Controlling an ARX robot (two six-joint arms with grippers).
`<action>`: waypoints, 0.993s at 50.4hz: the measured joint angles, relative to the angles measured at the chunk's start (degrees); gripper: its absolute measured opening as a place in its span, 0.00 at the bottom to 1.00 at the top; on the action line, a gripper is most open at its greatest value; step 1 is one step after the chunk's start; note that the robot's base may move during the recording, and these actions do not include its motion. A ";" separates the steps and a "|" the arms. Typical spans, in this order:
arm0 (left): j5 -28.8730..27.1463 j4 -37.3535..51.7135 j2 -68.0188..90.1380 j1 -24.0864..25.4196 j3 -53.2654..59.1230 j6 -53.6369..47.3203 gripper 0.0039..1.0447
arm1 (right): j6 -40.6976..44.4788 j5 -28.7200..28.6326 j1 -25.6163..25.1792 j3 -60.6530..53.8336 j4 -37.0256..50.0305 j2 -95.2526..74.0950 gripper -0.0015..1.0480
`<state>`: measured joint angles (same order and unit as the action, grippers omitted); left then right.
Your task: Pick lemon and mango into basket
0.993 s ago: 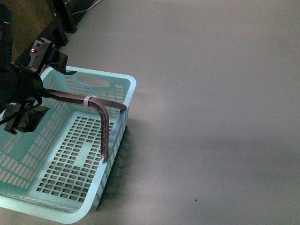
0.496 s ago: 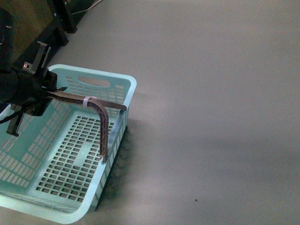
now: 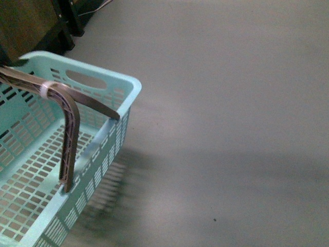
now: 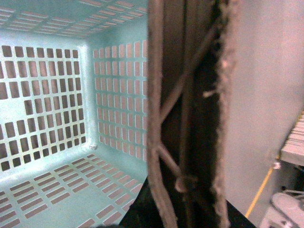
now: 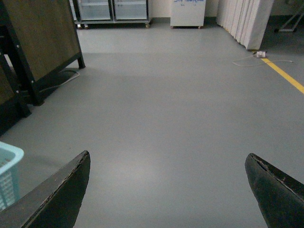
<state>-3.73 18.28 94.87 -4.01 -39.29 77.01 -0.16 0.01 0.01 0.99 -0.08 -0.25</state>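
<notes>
While grey floor (image 3: 231, 103) runs far to cabinets (image 5: 114, 9), with a yellow line (image 5: 285, 76) at right, you have the basket (image 3: 123, 82) near left. Right gripper (image 5: 167, 156) spread wide, holding nothing. Left gripper: holding the brown handle (image 4: 185, 118).

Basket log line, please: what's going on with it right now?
turquoise slotted plastic basket: no fruit visible inside | brown ribbed handle: raised, close-up in left wrist view | right gripper: open, holding nothing

basket (image 3: 110, 141) was turquoise, slotted | handle (image 3: 71, 139) was brown, ribbed | band (image 3: 46, 88) was white | floor (image 3: 231, 103) was plain grey
</notes>
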 joint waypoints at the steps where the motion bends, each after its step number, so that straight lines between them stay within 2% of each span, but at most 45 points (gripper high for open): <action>1: 0.02 -0.46 -1.20 0.02 0.39 0.35 0.04 | 0.00 -0.02 0.00 0.00 0.00 0.00 0.92; 9: 1.68 -10.34 -21.66 2.34 4.61 4.35 0.04 | 0.00 0.00 0.00 0.00 0.00 0.00 0.92; 22: 3.93 -28.55 -46.69 7.23 2.14 8.96 0.04 | 0.00 -0.02 0.00 0.00 0.00 0.00 0.92; 37: 6.21 -38.62 -54.84 7.45 -5.60 11.15 0.04 | 0.00 -0.02 0.00 0.00 0.00 0.00 0.92; 50: 6.75 -39.76 -56.24 7.41 -7.32 11.06 0.04 | 0.00 0.00 0.00 0.00 0.00 0.00 0.92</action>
<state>3.03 -21.47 38.63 3.40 -46.61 88.07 -0.16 0.01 0.01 0.99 -0.08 -0.25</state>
